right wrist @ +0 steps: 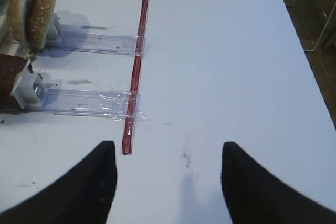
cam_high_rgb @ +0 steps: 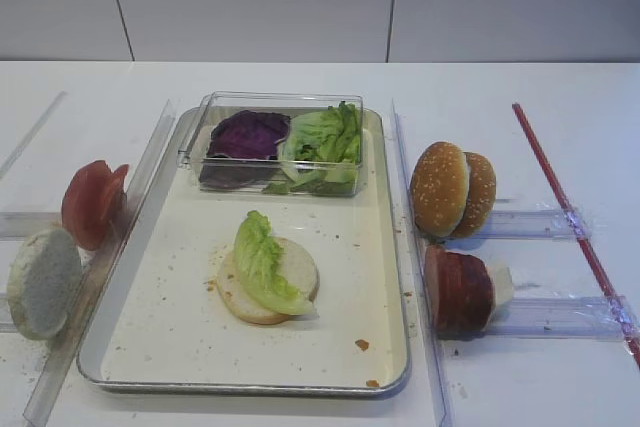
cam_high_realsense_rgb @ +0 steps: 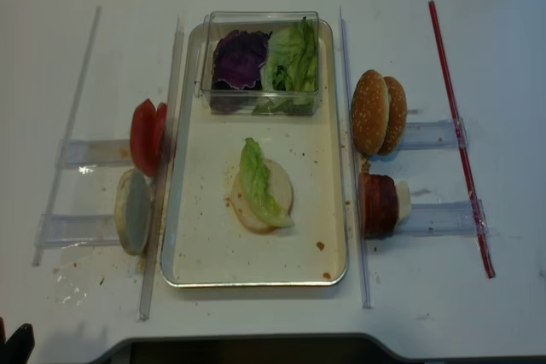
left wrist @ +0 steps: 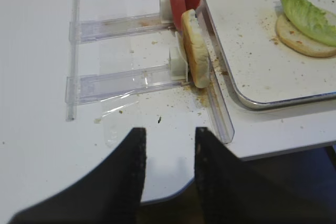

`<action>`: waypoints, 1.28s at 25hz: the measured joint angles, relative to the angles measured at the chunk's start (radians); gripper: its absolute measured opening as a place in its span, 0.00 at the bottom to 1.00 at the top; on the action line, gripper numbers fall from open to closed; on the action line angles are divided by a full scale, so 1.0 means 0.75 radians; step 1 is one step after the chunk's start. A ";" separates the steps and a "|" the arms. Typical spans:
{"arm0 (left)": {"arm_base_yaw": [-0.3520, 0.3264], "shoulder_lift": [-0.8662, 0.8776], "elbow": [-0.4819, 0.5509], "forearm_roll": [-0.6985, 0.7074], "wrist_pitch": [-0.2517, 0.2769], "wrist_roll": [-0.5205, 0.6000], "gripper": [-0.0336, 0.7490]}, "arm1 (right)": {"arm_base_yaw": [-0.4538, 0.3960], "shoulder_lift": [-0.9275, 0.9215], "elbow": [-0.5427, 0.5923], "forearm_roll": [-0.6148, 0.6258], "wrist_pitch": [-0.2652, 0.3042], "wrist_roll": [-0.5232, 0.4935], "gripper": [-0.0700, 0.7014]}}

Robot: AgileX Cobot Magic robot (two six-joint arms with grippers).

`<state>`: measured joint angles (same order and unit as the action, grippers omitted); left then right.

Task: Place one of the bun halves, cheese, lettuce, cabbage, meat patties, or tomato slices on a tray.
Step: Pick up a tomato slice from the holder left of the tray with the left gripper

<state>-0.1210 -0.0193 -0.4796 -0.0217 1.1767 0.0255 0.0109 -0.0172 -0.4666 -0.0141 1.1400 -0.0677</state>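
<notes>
On the cream tray [cam_high_rgb: 180,327] lies a pale bun half [cam_high_rgb: 235,297] with a lettuce leaf [cam_high_rgb: 262,262] on top. Tomato slices [cam_high_rgb: 90,202] and another pale bun half [cam_high_rgb: 42,282] stand on edge in clear holders left of the tray. Sesame bun halves [cam_high_rgb: 450,189] and meat patties [cam_high_rgb: 458,290] stand in holders on the right. My left gripper [left wrist: 169,135] hovers open and empty over the table's front left edge, short of the standing bun half [left wrist: 195,51]. My right gripper [right wrist: 168,148] is partly open over bare table, right of the patties [right wrist: 9,80].
A clear plastic box [cam_high_rgb: 275,142] at the tray's far end holds purple cabbage [cam_high_rgb: 248,134] and more lettuce [cam_high_rgb: 325,137]. Clear rails [cam_high_rgb: 415,247] flank the tray. A red strip [right wrist: 137,66] is taped along the table on the right. Crumbs are scattered on the tray.
</notes>
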 joint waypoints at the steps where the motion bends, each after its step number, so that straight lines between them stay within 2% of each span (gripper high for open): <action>1: 0.000 0.000 0.000 0.000 0.000 0.000 0.33 | 0.000 0.000 0.000 0.000 0.000 0.000 0.68; 32: 0.000 0.000 0.000 0.000 0.000 0.000 0.33 | 0.000 0.000 0.000 0.000 0.000 0.002 0.68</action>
<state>-0.1210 -0.0193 -0.4796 -0.0217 1.1767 0.0255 0.0109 -0.0172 -0.4666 -0.0141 1.1400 -0.0660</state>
